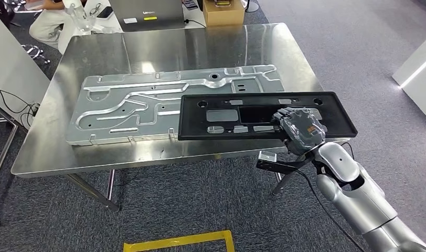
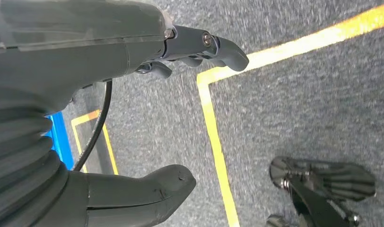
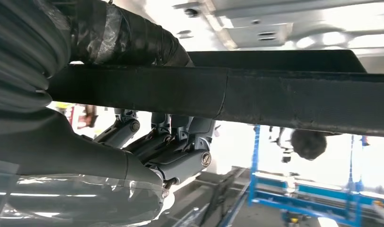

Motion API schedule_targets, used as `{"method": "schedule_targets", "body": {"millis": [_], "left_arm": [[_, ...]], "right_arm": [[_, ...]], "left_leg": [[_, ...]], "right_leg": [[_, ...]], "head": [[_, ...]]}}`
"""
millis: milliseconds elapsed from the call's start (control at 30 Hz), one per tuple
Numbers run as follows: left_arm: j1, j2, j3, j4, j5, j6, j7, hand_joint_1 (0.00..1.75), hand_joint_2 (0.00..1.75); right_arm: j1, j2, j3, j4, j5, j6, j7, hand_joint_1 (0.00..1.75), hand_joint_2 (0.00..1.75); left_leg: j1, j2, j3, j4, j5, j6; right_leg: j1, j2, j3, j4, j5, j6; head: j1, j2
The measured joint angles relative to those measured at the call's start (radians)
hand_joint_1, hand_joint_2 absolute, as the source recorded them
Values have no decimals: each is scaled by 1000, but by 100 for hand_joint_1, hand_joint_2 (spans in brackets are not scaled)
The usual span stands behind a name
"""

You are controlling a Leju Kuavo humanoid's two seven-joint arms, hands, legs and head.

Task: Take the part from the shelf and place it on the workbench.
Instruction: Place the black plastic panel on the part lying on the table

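The right robot hand (image 1: 300, 128) grips the near long edge of the black part (image 1: 263, 115), thumb on one face and fingers (image 3: 180, 142) curled against the other, which keeps the flat panel level. The part sits over the right front portion of the worktop (image 1: 95, 47); its far left side overlaps the large silver stamped panel (image 1: 148, 105) lying there, and I cannot tell whether it rests on it or is just above. Gripping at the edge probably leaves the underside free to settle flat. The left robot hand (image 2: 133, 118) hangs over the carpet by the yellow floor tape (image 2: 218, 142), its fingers apart and holding nothing.
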Motion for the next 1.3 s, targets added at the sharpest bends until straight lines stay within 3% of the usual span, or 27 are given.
{"method": "schedule_targets", "body": {"millis": [67,100,267,333,400,433,467,533,600,767,833,900,933,967,1000,1033,1100,1167,1233,1300], "left_arm": [[-1,0,-1,0,2,-4,4,0,175],[-2,0,-1,0,3,-6,5,0,175],[-9,1,-1,0,14,-13,7,0,175],[-9,0,-2,0,17,-14,6,0,175],[-7,1,-3,0,18,-14,6,0,175],[-4,1,-4,0,18,-14,6,0,175],[-2,1,-5,0,18,-14,6,0,175],[2,1,-8,1,18,-14,6,0,175],[3,2,-10,2,18,-12,6,0,175],[4,2,-14,3,18,-10,10,0,175],[4,1,-15,4,18,-10,10,0,175],[4,1,-15,5,18,-10,10,0,175],[4,1,-16,5,18,-10,10,0,175],[4,1,-16,5,18,-10,11,0,175],[4,1,-16,5,18,-10,11,0,175],[5,1,-16,5,18,-11,11,0,175],[5,-2,-17,5,19,-13,11,0,175],[3,-4,-17,6,19,-15,11,0,175],[3,-4,-18,6,19,-15,11,0,175],[4,-4,-19,6,19,-15,11,0,175]], "right_arm": [[-41,41,19,30,2,14,-2,175,175],[-64,67,31,47,5,22,-2,175,175],[-155,197,100,112,11,56,0,175,175],[-179,233,120,127,11,62,0,175,175],[-193,255,136,140,11,66,0,175,175],[-195,262,144,147,10,68,0,175,175],[-195,268,151,153,10,70,0,175,175],[-198,277,163,164,10,72,0,175,175],[-205,283,170,173,10,72,0,175,175],[-211,287,186,191,11,72,0,175,175],[-211,287,191,197,12,71,0,175,175],[-207,287,196,203,13,71,0,175,175],[-202,287,199,206,14,71,0,175,175],[-198,287,201,209,14,71,0,175,175],[-195,287,203,212,14,71,0,175,175],[-193,287,204,214,14,72,0,175,175],[-193,287,205,217,14,74,0,175,175],[-192,286,205,218,14,78,-1,175,175],[-190,286,206,219,14,81,-1,175,175],[-189,286,206,219,14,83,-1,175,175]], "left_leg": [[-1,-2,4,11,-13,-9],[-2,-1,3,15,-18,-15],[2,3,-6,43,-42,-44],[7,4,-58,146,-86,-56],[10,5,-137,277,-126,-64],[11,5,-160,306,-122,-66],[13,6,-165,296,-96,-66],[14,7,-121,173,-10,-63],[10,8,-71,57,34,-54],[8,5,-35,11,21,-21],[8,5,-21,6,16,-10],[4,4,-15,7,7,-3],[2,3,-10,8,2,-1],[0,2,-3,9,-5,-1],[-2,1,6,10,-12,-1],[-4,0,17,10,-19,-2],[-5,-1,32,9,-32,-7],[-3,0,38,12,-36,-18],[-2,2,42,23,-38,-28],[0,4,26,75,-61,-38]], "right_leg": [[-2,3,49,-125,66,-2],[-1,4,65,-165,78,-6],[2,6,84,-192,70,-37],[1,1,96,-195,65,-49],[3,-3,106,-195,55,-54],[3,-4,113,-195,49,-54],[3,-5,121,-195,43,-53],[3,-5,140,-195,29,-48],[5,-3,152,-196,16,-37],[6,-1,157,-172,5,-9],[5,1,109,-85,-38,-4],[7,2,28,35,-82,-3],[7,2,-3,67,-84,-3],[8,2,-17,66,-65,-6],[9,2,-11,27,-24,-11],[11,2,9,-39,28,-18],[20,2,50,-152,80,-33],[28,3,64,-194,82,-45],[26,5,82,-210,91,-55],[20,4,104,-220,89,-64]], "head": [[0,0],[0,0],[-1,0],[-1,0],[-1,0],[-1,0],[-1,0],[-1,0],[-1,0],[0,0],[0,0],[0,0],[0,0],[0,0],[0,0],[0,0],[0,0],[1,0],[2,0],[1,0]]}}
